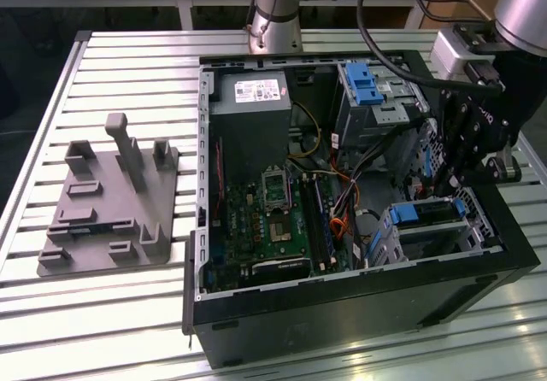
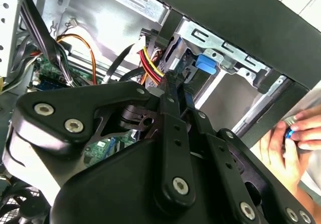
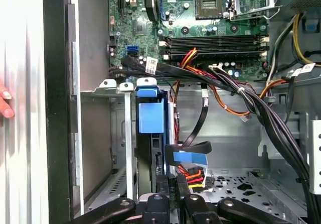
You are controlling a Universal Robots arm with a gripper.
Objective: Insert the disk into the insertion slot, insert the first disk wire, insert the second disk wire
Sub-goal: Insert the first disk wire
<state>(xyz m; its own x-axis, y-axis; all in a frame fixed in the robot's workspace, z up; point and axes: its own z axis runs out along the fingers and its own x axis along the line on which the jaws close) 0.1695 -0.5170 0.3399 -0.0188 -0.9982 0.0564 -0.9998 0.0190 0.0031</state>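
Observation:
The disk sits inside the insertion slot at the case's front right corner, and its blue carrier tab stands out of the grey cage. My gripper hangs just above the disk's end. In both wrist views its fingers are pressed together, and a red, yellow and black disk wire ends right at the tips. A black flat disk wire with a blue pull tab loops free beside it. The disk's blue tab lies just past the fingertips.
Thick black cable bundles cross the case over the motherboard. A taller metal bay with a blue latch stands at the back. A grey fixture lies on the slatted table at the exterior view's left. A person's hand is outside the case wall.

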